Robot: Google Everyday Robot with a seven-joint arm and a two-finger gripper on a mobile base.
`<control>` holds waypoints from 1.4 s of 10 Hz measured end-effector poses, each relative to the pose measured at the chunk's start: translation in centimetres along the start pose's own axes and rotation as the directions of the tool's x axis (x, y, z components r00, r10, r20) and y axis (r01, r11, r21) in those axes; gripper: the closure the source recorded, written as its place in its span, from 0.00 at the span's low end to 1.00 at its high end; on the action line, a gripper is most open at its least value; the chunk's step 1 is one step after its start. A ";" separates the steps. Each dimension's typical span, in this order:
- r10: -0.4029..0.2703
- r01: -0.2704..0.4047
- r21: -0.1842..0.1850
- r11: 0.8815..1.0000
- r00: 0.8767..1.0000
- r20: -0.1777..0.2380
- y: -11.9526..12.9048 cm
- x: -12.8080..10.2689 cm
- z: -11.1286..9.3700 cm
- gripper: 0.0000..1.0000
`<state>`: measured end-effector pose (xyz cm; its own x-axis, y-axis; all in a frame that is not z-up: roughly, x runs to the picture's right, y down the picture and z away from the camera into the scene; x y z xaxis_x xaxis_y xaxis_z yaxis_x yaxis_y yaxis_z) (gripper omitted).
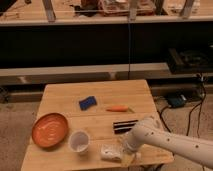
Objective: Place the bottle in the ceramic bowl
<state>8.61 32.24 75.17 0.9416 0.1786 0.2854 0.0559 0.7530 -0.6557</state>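
Observation:
The bottle (pixel 108 152), small, whitish and lying on its side, rests near the front edge of the wooden table (pixel 100 95). The gripper (pixel 124 154) is at the end of the white arm (pixel 165 142) that reaches in from the lower right, and it sits right beside the bottle's right end. The ceramic bowl (pixel 50 129), wide, shallow and orange-brown, stands at the table's left side, well to the left of the bottle.
A translucent white cup (pixel 79 141) stands between the bowl and the bottle. A black bar (pixel 125 125) lies just behind the arm. An orange carrot-like object (pixel 118 108) and a blue sponge (pixel 87 103) lie farther back. Dark shelving stands behind the table.

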 end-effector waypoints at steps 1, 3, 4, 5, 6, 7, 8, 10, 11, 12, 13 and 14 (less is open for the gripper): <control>0.003 -0.003 -0.004 1.000 1.000 0.001 0.0 0.1 0.1 0.34; 0.006 -0.006 -0.004 1.000 1.000 0.002 -0.1 0.3 0.1 0.52; 0.006 -0.006 -0.003 1.000 1.000 -0.001 -0.1 0.3 0.0 0.67; 0.007 -0.007 -0.002 1.000 1.000 -0.002 -0.1 0.3 0.0 0.74; 0.010 -0.010 0.001 1.000 1.000 -0.004 -0.1 0.3 -0.1 0.81; 0.012 -0.012 0.008 1.000 1.000 -0.004 -0.1 0.3 -0.4 0.84; 0.013 -0.013 0.016 1.000 1.000 -0.004 -0.1 0.3 -0.8 0.84; 0.018 -0.018 0.029 0.999 1.000 -0.001 0.0 0.3 -1.4 0.84; 0.017 -0.017 0.039 0.999 1.000 0.001 0.0 0.3 -2.0 0.84; 0.019 -0.019 0.049 0.999 1.000 0.003 -0.1 0.3 -2.5 0.84; 0.021 -0.021 0.059 0.998 1.000 0.006 -0.3 0.2 -3.2 0.84; 0.022 -0.023 0.074 0.997 1.000 0.009 -0.9 0.0 -4.5 0.84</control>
<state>10.05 28.68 72.59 0.9396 0.2010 0.2770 0.0098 0.7932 -0.6088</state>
